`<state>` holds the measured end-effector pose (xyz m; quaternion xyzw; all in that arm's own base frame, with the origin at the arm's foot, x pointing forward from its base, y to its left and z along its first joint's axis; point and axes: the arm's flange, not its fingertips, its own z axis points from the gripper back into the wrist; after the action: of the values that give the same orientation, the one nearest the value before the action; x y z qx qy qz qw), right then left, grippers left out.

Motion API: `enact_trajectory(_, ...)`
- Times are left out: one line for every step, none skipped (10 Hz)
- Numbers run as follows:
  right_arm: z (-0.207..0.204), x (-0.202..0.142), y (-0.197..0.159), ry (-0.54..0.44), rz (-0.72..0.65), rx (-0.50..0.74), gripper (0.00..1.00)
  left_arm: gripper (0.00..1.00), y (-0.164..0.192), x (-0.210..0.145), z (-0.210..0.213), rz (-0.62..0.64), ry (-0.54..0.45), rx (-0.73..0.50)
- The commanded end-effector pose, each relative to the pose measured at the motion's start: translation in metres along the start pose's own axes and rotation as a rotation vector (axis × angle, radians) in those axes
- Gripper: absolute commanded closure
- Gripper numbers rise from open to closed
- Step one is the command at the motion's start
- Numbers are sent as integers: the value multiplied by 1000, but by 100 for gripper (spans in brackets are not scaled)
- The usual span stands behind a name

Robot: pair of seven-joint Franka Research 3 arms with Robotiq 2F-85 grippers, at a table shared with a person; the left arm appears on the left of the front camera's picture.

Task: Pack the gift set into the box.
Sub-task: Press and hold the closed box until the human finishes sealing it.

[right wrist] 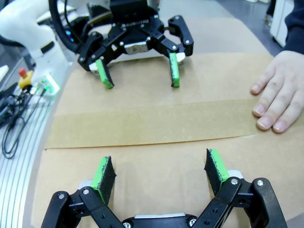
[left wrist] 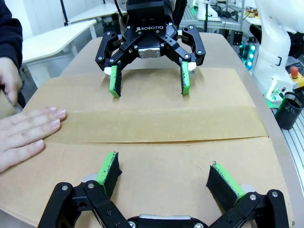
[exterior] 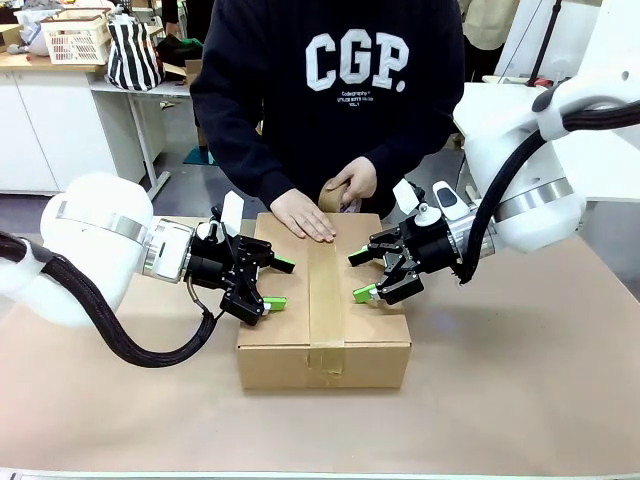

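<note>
The box (exterior: 325, 320) stands closed in the middle of the table, a brown tape strip (exterior: 326, 290) running along its top seam. The gift set is hidden. My left gripper (exterior: 278, 283) hovers open over the box's left flap, and my right gripper (exterior: 362, 275) is open over the right flap, facing it. In the left wrist view my left gripper (left wrist: 164, 178) is spread above the box top (left wrist: 156, 123), with the right gripper (left wrist: 148, 80) opposite. The right wrist view has my right gripper (right wrist: 159, 173) open over the cardboard (right wrist: 152, 123). A person's hand (exterior: 303, 215) lies flat on the far end of the lid.
The person's other hand holds a roll of brown tape (exterior: 335, 192) just behind the box. A brown table surface (exterior: 520, 380) surrounds the box. Cables (right wrist: 14, 123) lie beside the table, and a black cup (left wrist: 289, 110) stands off its edge.
</note>
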<state>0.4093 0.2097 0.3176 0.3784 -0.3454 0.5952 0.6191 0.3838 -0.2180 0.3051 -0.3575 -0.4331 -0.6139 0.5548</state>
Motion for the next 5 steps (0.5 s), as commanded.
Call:
enact_trajectory(-1,-3,1,6,-4,-1,0,0,-2,-3,0,-5,9,-13)
enact_trajectory(-1,-3,1,6,-4,-1,0,0,-2,-3,0,-5,9,-13)
enact_trajectory(-1,-3,1,6,-4,-1,0,0,-2,-3,0,-5,9,-13)
enact_trajectory(-1,-3,1,6,-4,-1,0,0,-2,-3,0,-5,9,-13)
enact_trajectory(-1,-3,1,6,-4,-1,0,0,-2,-3,0,-5,9,-13)
